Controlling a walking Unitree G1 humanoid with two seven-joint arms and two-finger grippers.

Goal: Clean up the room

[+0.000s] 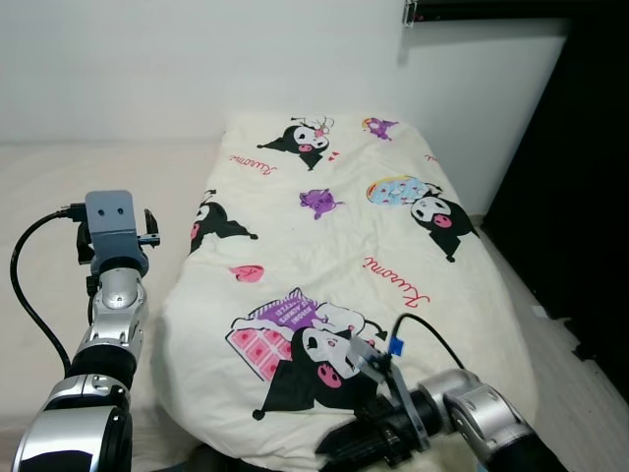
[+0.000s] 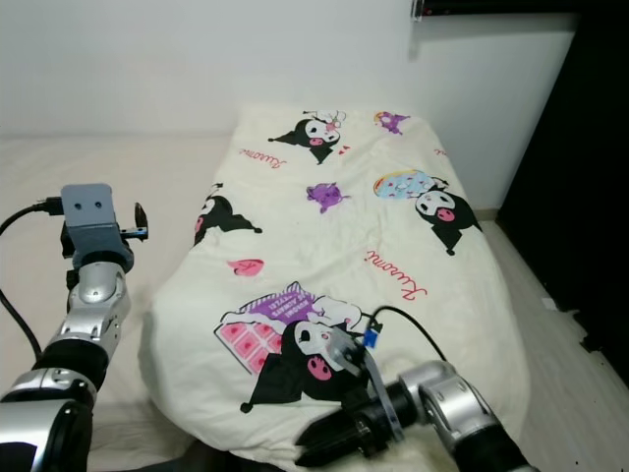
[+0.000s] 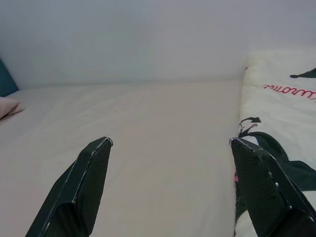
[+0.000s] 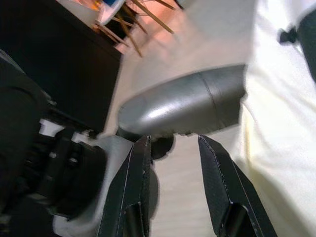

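Reaching low at the foot of the bed, the robot's right gripper (image 1: 339, 447) moves just above the near edge of a cream cartoon-print duvet (image 1: 344, 256), its black fingers (image 4: 136, 197) parted with nothing between them in the right wrist view. The duvet lies spread over the right half of the mattress, with bare beige sheet (image 1: 59, 197) to its left. The left gripper (image 3: 170, 190) is raised over that bare sheet, fingers wide apart and released. A white wall (image 1: 197, 59) stands behind the bed.
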